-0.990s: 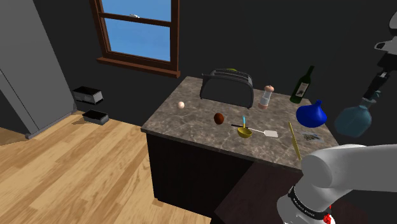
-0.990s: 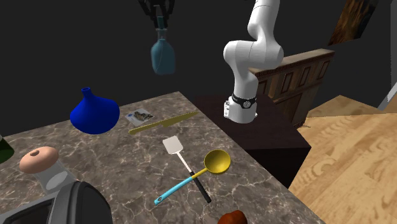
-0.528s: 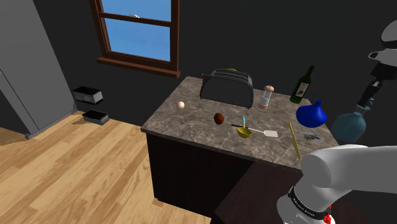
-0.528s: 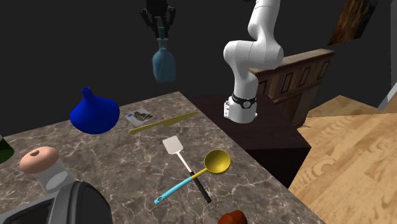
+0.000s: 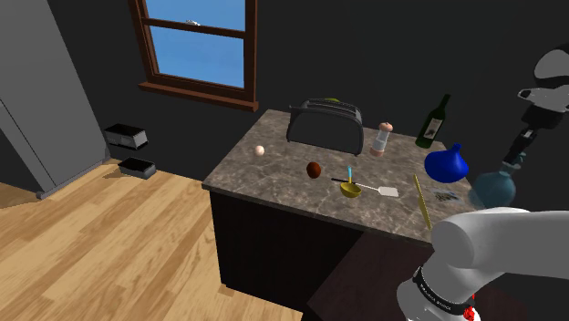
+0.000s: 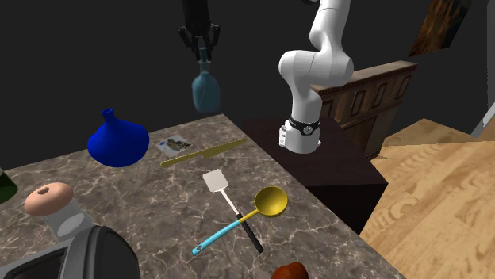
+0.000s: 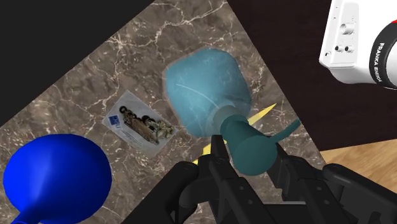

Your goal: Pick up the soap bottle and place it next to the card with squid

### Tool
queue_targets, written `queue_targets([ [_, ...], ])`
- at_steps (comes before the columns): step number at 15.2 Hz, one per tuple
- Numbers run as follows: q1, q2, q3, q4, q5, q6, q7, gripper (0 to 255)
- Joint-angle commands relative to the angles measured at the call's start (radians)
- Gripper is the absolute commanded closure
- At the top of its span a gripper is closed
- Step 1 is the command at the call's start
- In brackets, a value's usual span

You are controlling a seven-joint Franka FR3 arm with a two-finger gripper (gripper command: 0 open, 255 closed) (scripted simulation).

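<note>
A pale teal soap bottle (image 5: 492, 189) hangs in the air just off the counter's end, above and beside the card. My gripper (image 5: 513, 157) is shut on its neck from above. In the second exterior view the soap bottle (image 6: 205, 89) dangles under the gripper (image 6: 205, 54), above the counter's far corner. The wrist view looks down the gripper (image 7: 248, 159), whose fingers clasp the bottle's dark teal neck, with the bottle's body (image 7: 207, 92) below. The small printed card (image 7: 139, 124) lies flat on the marble between the bottle and a blue vase (image 7: 54, 178). The same card (image 6: 173, 144) sits at the counter's corner.
The blue vase (image 5: 447, 164) stands close to the card (image 5: 446, 195). A long yellow knife (image 6: 205, 153), a white spatula (image 6: 216, 182) and a yellow ladle (image 6: 270, 200) lie nearby. Toaster (image 5: 324, 123), grinder (image 5: 381, 139) and wine bottle (image 5: 434, 121) stand at the back.
My gripper has come steadily down with the soap bottle held in it, closing on the counter's corner by the card. Nothing on the counter has moved.
</note>
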Motion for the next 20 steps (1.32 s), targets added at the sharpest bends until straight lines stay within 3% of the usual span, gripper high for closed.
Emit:
queue_targets([
  [1,-0.003,-0.003,-0.010,-0.027,-0.008,0.026,0.003,255],
  [20,-0.010,0.020,-0.133,-0.233,-0.092,0.266,0.022,255],
])
